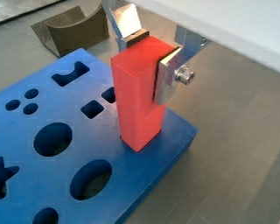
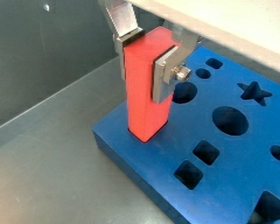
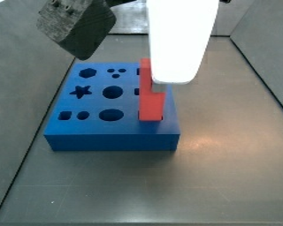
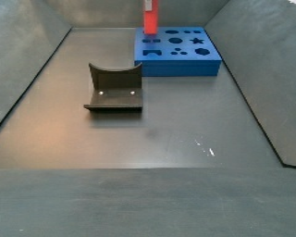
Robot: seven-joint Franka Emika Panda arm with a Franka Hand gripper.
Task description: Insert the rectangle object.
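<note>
The rectangle object is a slim red-orange bar, held upright. My gripper is shut on its upper end, with a silver finger flat against each side. It shows the same way in the other wrist picture: gripper, bar. The bar's lower end meets the top of the blue block close to one edge; I cannot tell whether it sits in a hole. In a side view the bar stands at the block's right edge, and the white arm hides the gripper.
The blue block has round, square, star and other shaped holes. A dark olive block with a curved notch lies on the grey floor away from the blue block. Grey walls enclose the floor.
</note>
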